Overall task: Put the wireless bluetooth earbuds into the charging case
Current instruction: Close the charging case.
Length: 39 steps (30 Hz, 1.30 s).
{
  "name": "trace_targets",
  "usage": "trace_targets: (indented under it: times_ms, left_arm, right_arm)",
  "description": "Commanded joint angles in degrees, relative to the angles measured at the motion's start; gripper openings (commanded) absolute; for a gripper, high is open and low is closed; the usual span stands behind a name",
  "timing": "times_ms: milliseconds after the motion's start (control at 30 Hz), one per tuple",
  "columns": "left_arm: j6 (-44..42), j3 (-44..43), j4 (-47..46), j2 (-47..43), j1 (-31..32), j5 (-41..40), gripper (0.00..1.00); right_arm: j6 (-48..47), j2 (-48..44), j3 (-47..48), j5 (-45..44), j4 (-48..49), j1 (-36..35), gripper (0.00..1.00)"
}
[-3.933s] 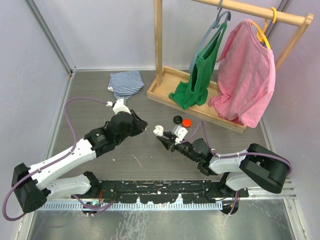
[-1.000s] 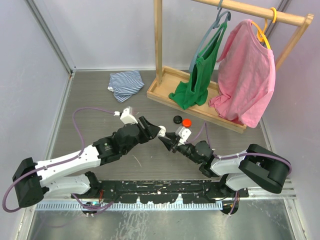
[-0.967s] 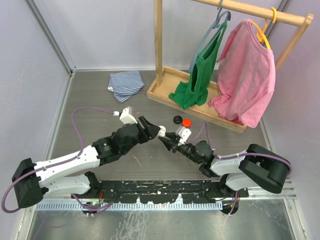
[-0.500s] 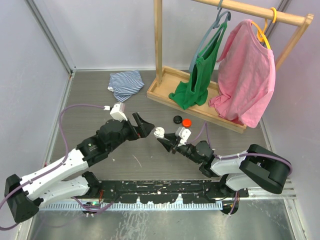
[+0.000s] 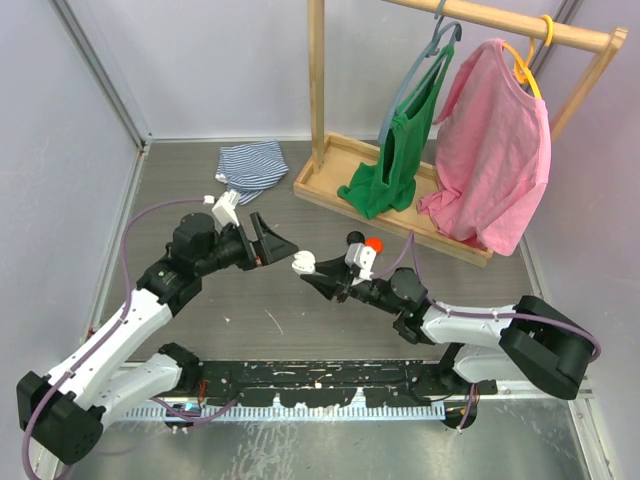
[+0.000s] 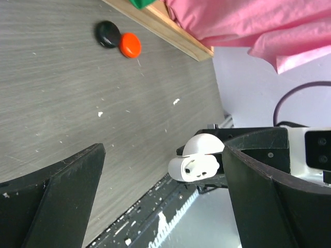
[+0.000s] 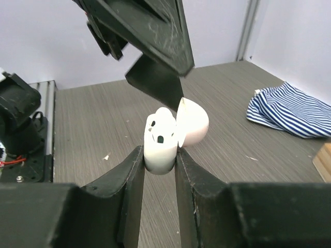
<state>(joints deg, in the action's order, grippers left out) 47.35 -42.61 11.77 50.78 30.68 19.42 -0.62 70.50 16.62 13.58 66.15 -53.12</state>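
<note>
Starting at the left, the black left claw [image 5: 272, 240] is seen spread wide with nothing in it, raised off the grey bench [image 5: 310, 325] and aimed at the case. Just beside it, the small white plastic charging case [image 5: 302, 263] is pinched by its two sides in the right claw [image 7: 159, 153], up in the air. Its lid is flipped open. Its long side runs in line with that claw's fingers, and its open mouth is pointed away from them, toward the left claw. A white bud [image 7: 164, 114] seems to be sitting inside, though this is hard to tell. Further right, a small round black piece [image 6: 107, 34] and a small round orange piece [image 6: 130, 45] are laid flat on the bench, touching each other. These are likely bottle caps. They are judged to be light, hard and slippery, so they could be flicked away easily. They are best taken softly by their sides. The thin lid could be bent if bumped.
</note>
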Motion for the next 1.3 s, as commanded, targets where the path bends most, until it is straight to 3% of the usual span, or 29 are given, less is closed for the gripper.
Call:
trace_targets:
  times_ms: [0, 267, 733, 1100, 1267]
  left_arm:
    - [2.3, -2.9, -6.7, 1.2, -1.5, 12.8, 0.98]
    - [7.0, -1.8, -14.4, 2.7, -1.4, 18.1, 0.99]
    - [15.5, 2.3, -30.8, 5.3, -1.4, 24.1, 0.81]
    - [18.1, 2.5, -37.9, 4.3, -1.5, 26.5, 0.76]
    - [16.9, 2.4, -37.1, 2.4, -1.4, 26.5, 0.76]
  right_arm:
    - [2.6, -1.6, 4.1, 6.5, -0.4, 0.8, 0.01]
    - [8.1, -0.6, 6.1, 11.7, 2.2, 3.0, 0.01]
    - [23.8, 6.6, 4.8, 18.7, 19.6, 9.0, 0.01]
    - [25.0, 7.5, 4.0, 19.9, 19.7, 9.8, 0.01]
    - [25.1, 7.6, 3.5, 19.9, 19.2, 10.2, 0.01]
